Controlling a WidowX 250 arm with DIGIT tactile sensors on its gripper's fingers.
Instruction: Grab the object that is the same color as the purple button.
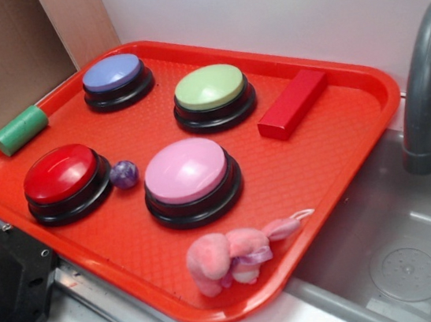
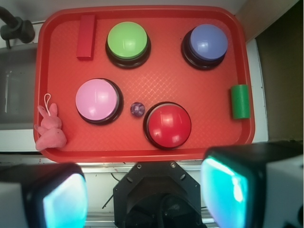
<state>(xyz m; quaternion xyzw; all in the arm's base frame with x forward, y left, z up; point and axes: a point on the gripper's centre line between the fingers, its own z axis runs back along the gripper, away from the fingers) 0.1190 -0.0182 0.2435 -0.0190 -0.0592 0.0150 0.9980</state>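
Exterior view: the purple ball (image 1: 123, 174) sits left of centre on the red tray (image 1: 340, 144), wedged between the red button (image 1: 66, 181) and the pink button (image 1: 191, 180); a narrow, straight-down pinch seems wise. Beside the tray, a grey sink (image 1: 404, 263).

Wrist view: the gripper (image 2: 145, 194) hangs spread wide at bottom; the ball (image 2: 137, 109) is mid-frame, the purple button (image 2: 208, 44) upper right.

Oblique exterior view, high overhead wrist view, probably opposite sides, shared tray (image 1: 364, 86).

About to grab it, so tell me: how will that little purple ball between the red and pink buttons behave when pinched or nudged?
The purple ball is round, so it will probably roll if nudged. Its glossy surface looks hard and may slip from a pinch. The red button beside it could stop it.
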